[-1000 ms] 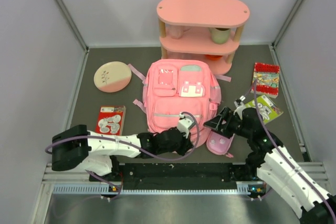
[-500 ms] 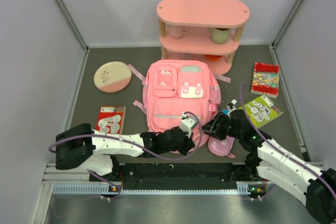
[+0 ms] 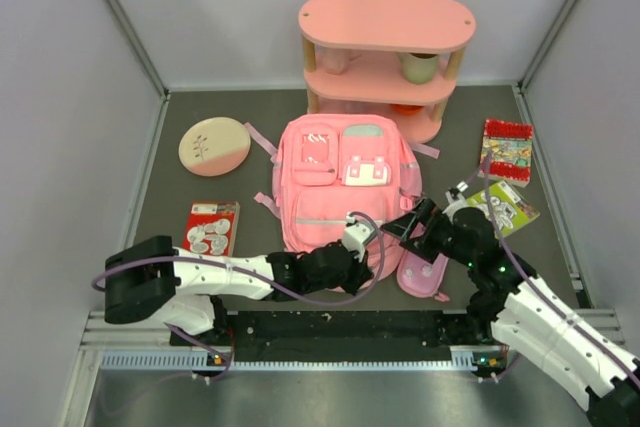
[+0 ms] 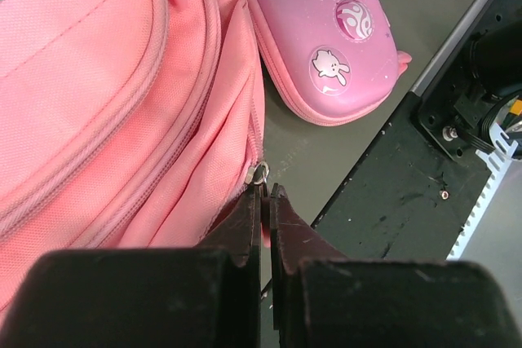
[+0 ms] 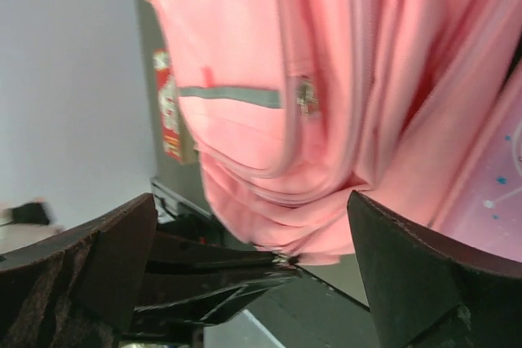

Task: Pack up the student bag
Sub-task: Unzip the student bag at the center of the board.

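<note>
Left end effector [image 4: 265, 195]: jaws closed to a sliver, the very tips pinching the small metal zip pull [image 4: 259, 174] at the bag's near edge.
Right end effector [image 3: 404, 228]: jaws spread wide, holding nothing, poised at the bag's near right edge and above the pencil case.

1. Bag [image 3: 345, 192]: pink, lying front-up in the middle of the desk [image 3: 170, 197], just before the shelf [image 3: 385, 22]. The visible zips look closed. Risk: nothing pins the soft body, so a tug along the zip would likely drag or bunch the whole bag instead of running the slider.

2. Pencil case [image 3: 420, 272]: purple-pink, just beside the bag's near right corner. Risk: the open right jaws, coming down to brace the fabric, may catch or shove the case instead.

3. Zip pull: tiny and gripped only at the fingertips. Risk: a sideways or hurried pull slips it free, and the jaws then close on nothing.
</note>
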You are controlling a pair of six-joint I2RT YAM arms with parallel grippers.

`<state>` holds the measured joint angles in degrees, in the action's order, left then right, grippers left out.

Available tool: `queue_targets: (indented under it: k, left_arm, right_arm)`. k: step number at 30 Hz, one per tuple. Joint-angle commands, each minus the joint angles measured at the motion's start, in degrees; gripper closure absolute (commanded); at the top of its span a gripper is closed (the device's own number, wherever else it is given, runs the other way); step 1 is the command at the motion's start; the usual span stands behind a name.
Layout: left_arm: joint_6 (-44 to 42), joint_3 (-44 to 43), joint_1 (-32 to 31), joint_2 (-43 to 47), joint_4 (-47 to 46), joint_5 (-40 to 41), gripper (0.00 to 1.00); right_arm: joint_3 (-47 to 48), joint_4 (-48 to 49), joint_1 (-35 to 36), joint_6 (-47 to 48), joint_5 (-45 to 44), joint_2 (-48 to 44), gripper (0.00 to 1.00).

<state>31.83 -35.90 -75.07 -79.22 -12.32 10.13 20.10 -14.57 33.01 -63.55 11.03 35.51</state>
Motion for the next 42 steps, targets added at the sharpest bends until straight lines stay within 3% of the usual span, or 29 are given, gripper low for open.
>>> queue_targets:
  k: [1, 4, 9, 10, 12, 13, 17, 25, 33, 42]
  left_arm:
    - [0.33, -0.31, -0.08, 3.81, -6.23, 2.87, 1.0]
    - [0.07, -0.31, -0.08, 4.16, -6.32, 3.75, 1.0]
    - [-0.19, -0.4, -0.08, 4.42, -5.96, 4.28, 1.0]
    - [-0.02, -0.22, -0.08, 4.51, -6.05, 4.28, 1.0]
    - [0.07, 0.13, -0.08, 4.78, -6.31, 4.63, 1.0]
    - [0.16, 0.22, 0.01, 4.86, -6.32, 4.9, 1.0]
    - [0.07, 0.22, -0.08, 5.21, -6.32, 5.78, 1.0]
    - [-0.9, -1.01, -0.08, 4.25, -6.32, 4.9, 1.0]
    - [-0.72, -0.58, -0.08, 5.48, -4.73, 7.18, 1.0]
    - [-0.81, 0.13, -0.08, 6.8, -4.12, 8.5, 1.0]
  right_arm:
    - [1.27, 3.39, 0.65, -3.93, -4.17, -7.54, 0.01]
    - [-6.63, 17.18, 0.73, -8.6, 0.04, -9.67, 0.01]
    - [-0.41, 4.38, 0.91, -3.25, 0.31, -3.34, 0.04]
    - [-0.24, 4.46, 1.0, -3.07, 0.22, -3.34, 0.14]
    - [0.55, 3.76, 1.0, -2.46, -0.57, -3.34, 0.2]
    - [1.69, 2.28, 1.0, -1.76, -0.74, -2.82, 0.32]
    - [3.28, -1.17, 2.75, -0.61, -1.01, 0.08, 0.44]
    - [4.59, 0.86, 5.56, -0.7, -3.19, 5.71, 0.41]
    - [10.84, -11.7, 5.66, 6.5, -12.07, 0.18, 0.39]
    - [8.83, -10.58, 5.66, 4.31, -2.51, 3.43, 0.39]
